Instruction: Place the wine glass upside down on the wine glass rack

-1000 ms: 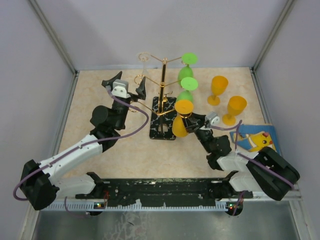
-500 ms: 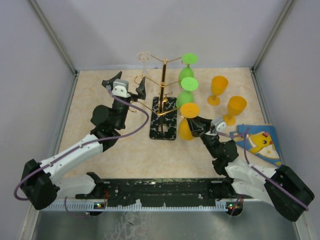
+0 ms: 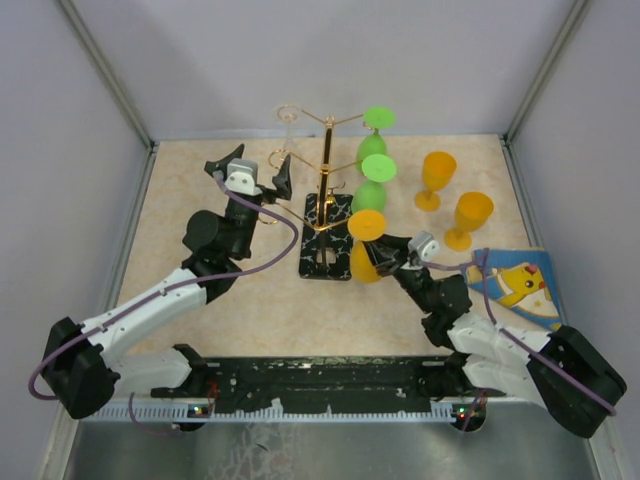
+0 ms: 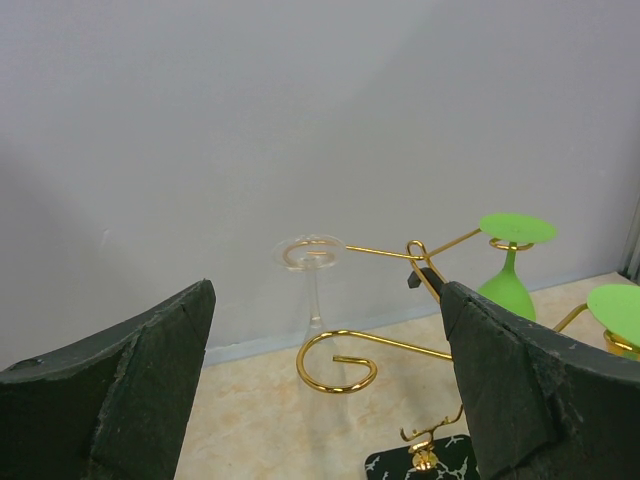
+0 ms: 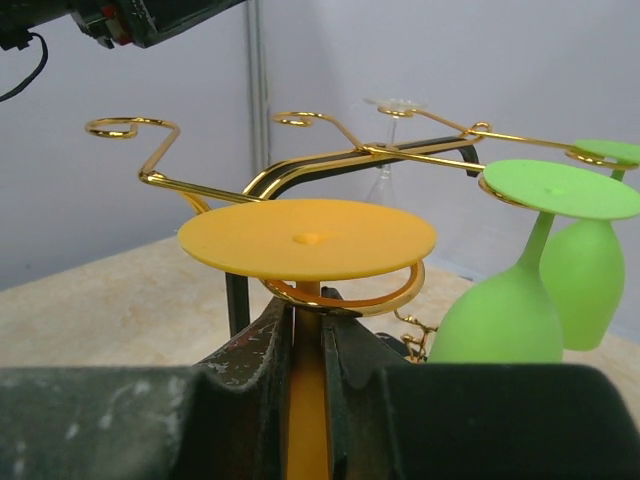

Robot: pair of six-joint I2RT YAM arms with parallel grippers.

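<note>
Plastic, by the look of it: the orange wine glass (image 5: 308, 238) is opaque and matte, so we judge it light, stiff and far less fragile than real glass, though smooth enough to slip or twist in a loose pinch. The stem is the sensible place to take it, and that is where the right gripper (image 5: 307, 322) has it, both fingers pressed against the stem just under the foot. The glass hangs upside down, bowl below and flat foot on top, at the near right side of the wine glass rack (image 3: 327, 170). In the right wrist view a gold curl wraps around the stem just below the foot; we cannot tell whether the foot already rests on the wire. Because the rack is thin wire on a narrow pole, we expect it to sway or tip if the glass is dragged sideways.

The left gripper (image 3: 254, 168) hovers on the rack's left side with its fingers spread wide and nothing between them.

Two green glasses (image 3: 375, 167) hang inverted on the right-hand arms, close to the orange one, and a clear glass (image 4: 310, 255) hangs from a far arm. Two spare orange glasses (image 3: 437, 175) stand upright farther right. The table (image 3: 270, 300) is a pale, speckled beige, boxed in by plain grey walls (image 3: 450, 60), with a cartoon-printed sheet (image 3: 515, 280) at its right edge.
</note>
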